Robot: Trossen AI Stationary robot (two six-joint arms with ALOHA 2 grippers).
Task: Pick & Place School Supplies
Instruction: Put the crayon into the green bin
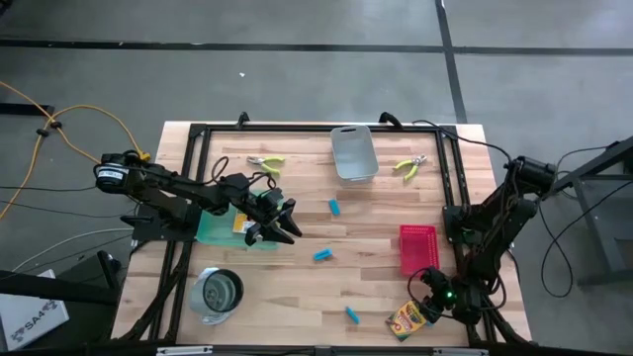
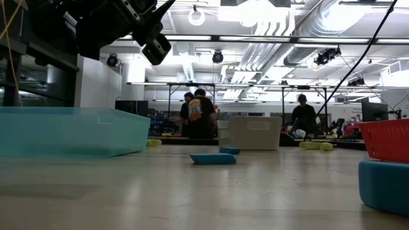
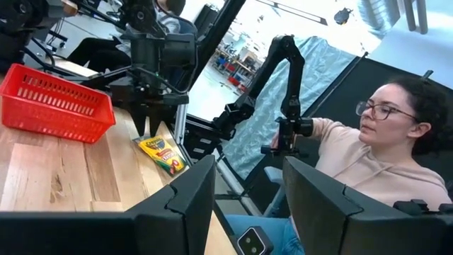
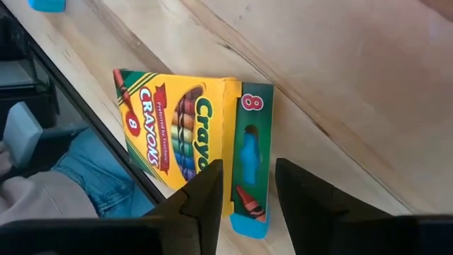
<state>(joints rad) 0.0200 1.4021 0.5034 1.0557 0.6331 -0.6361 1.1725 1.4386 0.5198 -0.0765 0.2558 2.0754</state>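
At the near right corner of the wooden surface (image 1: 376, 257), the right claw (image 1: 432, 294) hangs just above a yellow-and-green crayon box (image 4: 185, 134), its fingers spread to either side of the box's green end flap and gripping nothing. A tiny light-blue block (image 4: 249, 225) lies against that same end of the box. The red tray (image 1: 417, 248) sits just beyond. Over toward the left side, the left claw (image 1: 282, 222) hovers with fingers partly open and empty, beside a green bin holding another crayon box (image 1: 239, 222). A person (image 3: 368, 163) in a pale hoodie sits at the near side of the surface.
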